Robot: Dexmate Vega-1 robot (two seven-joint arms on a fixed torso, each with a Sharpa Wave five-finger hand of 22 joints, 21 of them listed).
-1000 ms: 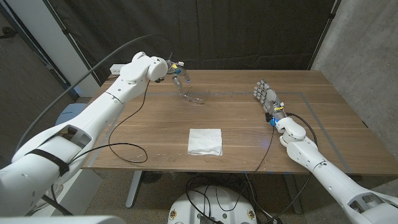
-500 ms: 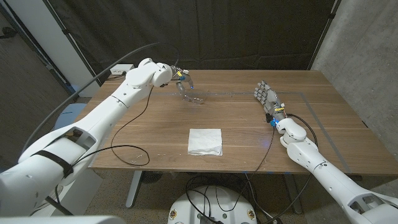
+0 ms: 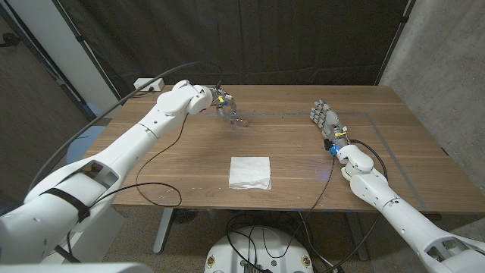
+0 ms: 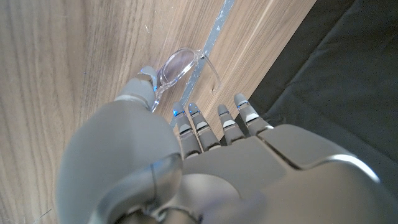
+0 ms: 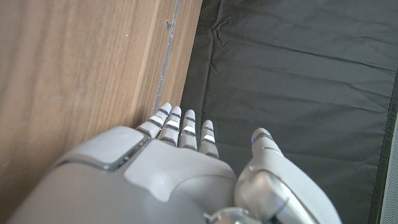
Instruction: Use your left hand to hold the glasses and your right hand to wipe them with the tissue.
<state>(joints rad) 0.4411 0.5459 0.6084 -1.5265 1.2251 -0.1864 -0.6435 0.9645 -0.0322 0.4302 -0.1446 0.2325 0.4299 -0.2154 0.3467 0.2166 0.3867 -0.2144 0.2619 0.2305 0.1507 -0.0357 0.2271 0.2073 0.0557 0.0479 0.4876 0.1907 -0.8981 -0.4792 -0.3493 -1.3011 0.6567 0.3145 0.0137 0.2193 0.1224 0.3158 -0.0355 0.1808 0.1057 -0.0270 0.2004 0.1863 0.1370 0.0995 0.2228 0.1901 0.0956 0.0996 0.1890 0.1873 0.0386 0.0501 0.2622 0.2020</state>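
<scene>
Reaching left hand [image 3: 222,102] at clear glasses [image 3: 237,120] on table's [image 3: 182,167] far side, fingers spread, no grip yet (early stage); right hand [image 3: 324,117] empty, fingers extended, tissue [image 3: 250,172] untouched mid-table.

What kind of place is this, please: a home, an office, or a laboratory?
Probably a robot test lab: a wooden table stands before a black curtain and a bare concrete wall, with glasses and a tissue on it.
</scene>
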